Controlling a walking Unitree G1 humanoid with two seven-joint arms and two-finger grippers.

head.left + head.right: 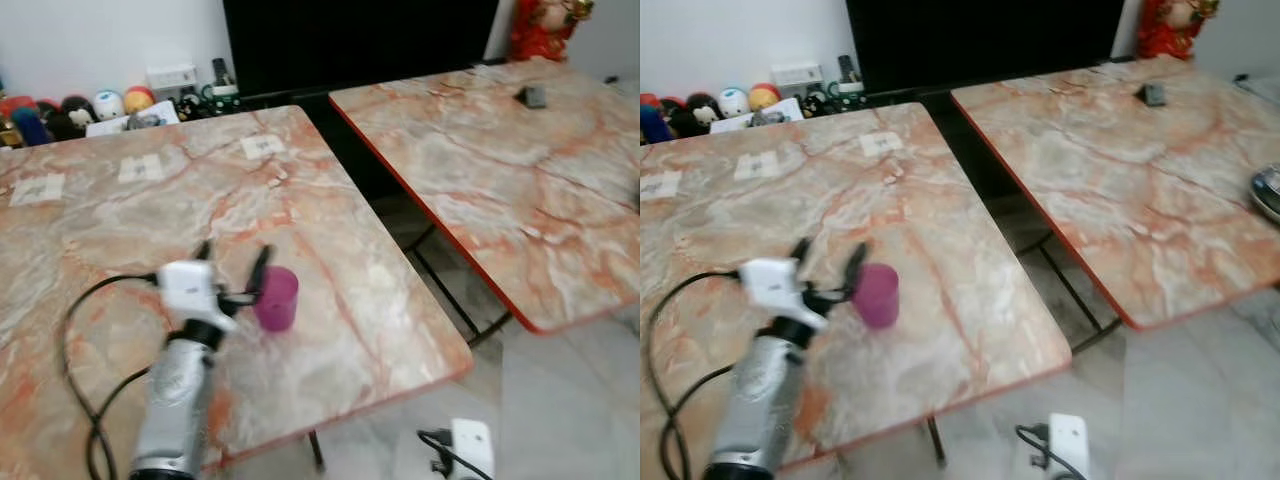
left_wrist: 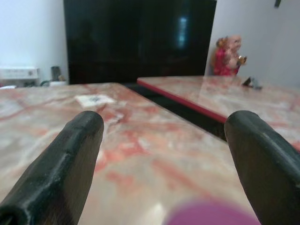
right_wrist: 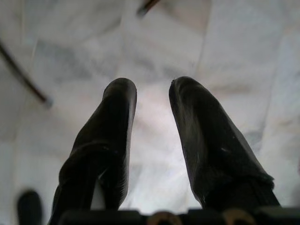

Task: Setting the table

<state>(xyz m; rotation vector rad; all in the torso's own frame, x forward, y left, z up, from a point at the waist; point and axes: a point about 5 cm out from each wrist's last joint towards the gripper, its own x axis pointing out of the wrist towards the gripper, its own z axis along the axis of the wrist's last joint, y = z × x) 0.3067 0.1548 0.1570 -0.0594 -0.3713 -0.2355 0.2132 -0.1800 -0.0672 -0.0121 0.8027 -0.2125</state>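
Your left end effector (image 1: 232, 262) sits low over the near counter (image 1: 120, 220), its two black fingers spread apart with the purple cup (image 1: 276, 298) just beside the right-hand finger and not between them. That cup stands upright toward the counter's near right corner, well back from both edges. It looks like light, stiff plastic, probably smooth-walled, so it may skid or tip on the polished marble if you nudge it. I'd judge the safest hold is across the middle of its wall, one finger on each side, squeezed gently. Your right end effector (image 3: 150, 136) is moving over the floor beside the counter, fingers slightly parted and holding nothing. A second counter (image 1: 520, 170) stands to the right across a gap.
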